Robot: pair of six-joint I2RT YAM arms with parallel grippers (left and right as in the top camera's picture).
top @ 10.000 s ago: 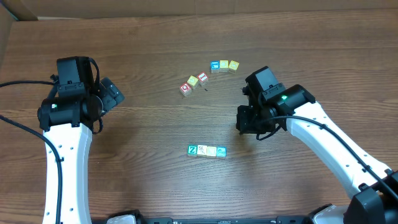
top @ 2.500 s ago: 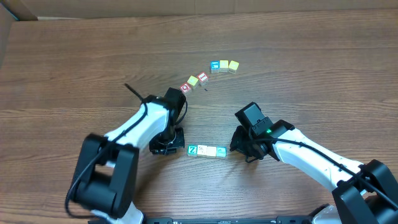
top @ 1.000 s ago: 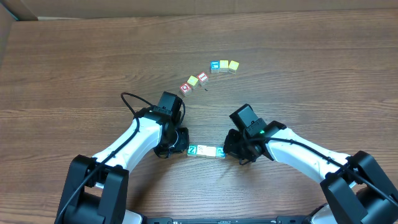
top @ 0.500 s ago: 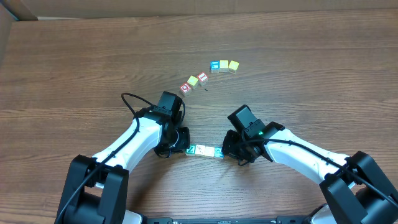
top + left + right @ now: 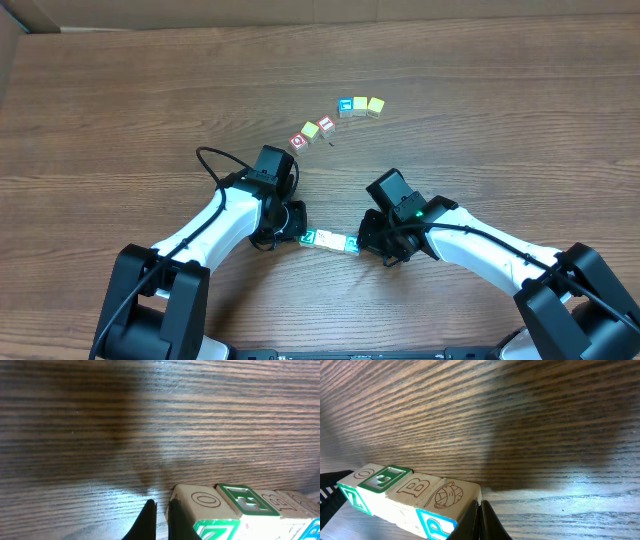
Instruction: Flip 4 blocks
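Toward desk's (image 5: 150, 90) near edge, midway along: row of four blocks (image 5: 331, 241) lies flanked by both arms. Empty, fully closed left end effector (image 5: 160, 508) touches green Z end; right end effector (image 5: 480, 511), likewise closed and empty, touches blue end. Six spare cubes (image 5: 326, 124) curve well apart, toward far edge.

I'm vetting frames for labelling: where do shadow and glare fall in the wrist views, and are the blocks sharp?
Left wrist: shadow darkens the upper-left wooden table, glare at bottom centre; the small wooden alphabet blocks are sharp. Right wrist: shadow upper right, glare lower right; block letters legible.
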